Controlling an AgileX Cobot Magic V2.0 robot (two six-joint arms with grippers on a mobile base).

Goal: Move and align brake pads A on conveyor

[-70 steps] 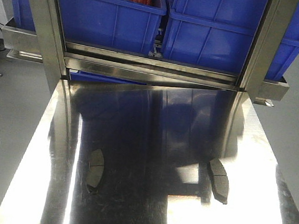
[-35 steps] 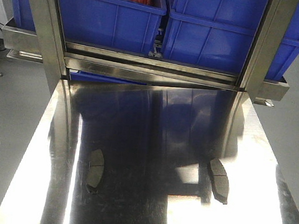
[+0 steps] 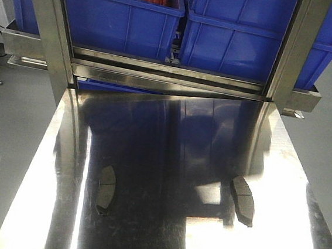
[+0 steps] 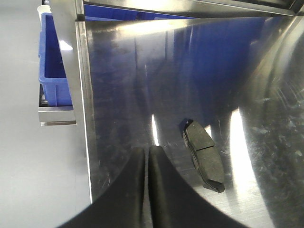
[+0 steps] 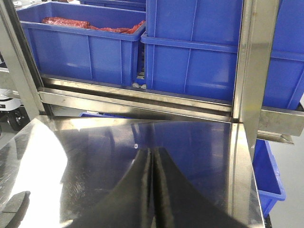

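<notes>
Two brake pads lie flat on the shiny steel table. The left pad and the right pad both run lengthwise, grey faces up. In the left wrist view the left pad is just right of and slightly beyond my left gripper. That gripper is shut on nothing and apart from the pad. My right gripper is also shut and empty, hovering over bare steel and pointing at the bins. The conveyor is out of view.
Blue plastic bins sit on a steel rack at the table's far end, one holding red parts. Steel uprights flank the table's far corners. Another blue bin stands beyond the table's left edge.
</notes>
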